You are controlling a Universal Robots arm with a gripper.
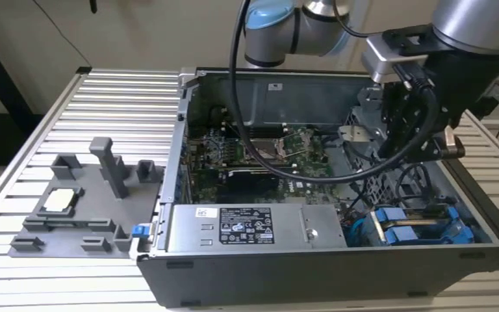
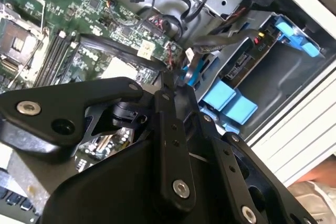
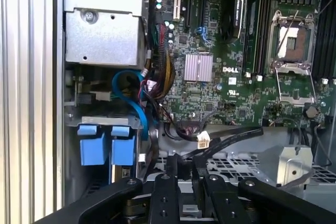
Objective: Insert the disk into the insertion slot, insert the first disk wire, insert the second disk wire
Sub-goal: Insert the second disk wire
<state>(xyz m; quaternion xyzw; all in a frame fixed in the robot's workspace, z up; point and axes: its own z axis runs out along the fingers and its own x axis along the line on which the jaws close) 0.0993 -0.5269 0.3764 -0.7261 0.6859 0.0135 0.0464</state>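
Observation:
The disk sits in the insertion slot (image 1: 462,214), the grey cage at the case's corner on the exterior view's right. Its blue carrier tabs (image 1: 401,231) (image 3: 109,148) (image 2: 230,103) face outward. My gripper (image 3: 183,162) (image 2: 175,85) is inside the case, just beside the cage and above the tabs. Its fingers (image 3: 171,167) are slightly open, not yet closed on a small black plug of a disk wire. A blue wire (image 3: 134,100) (image 2: 191,69) curves from the cage area toward the fingertips. In the exterior view my wrist (image 1: 423,97) and its black hose hide the fingers.
The green motherboard (image 1: 258,156) with its open processor socket (image 3: 291,43) fills the case floor. The grey power-supply box (image 1: 249,227) lies beside the cage. A loose black cable with a white label (image 3: 203,140) runs near the fingers. A grey fixture (image 1: 85,195) stands on the slatted table.

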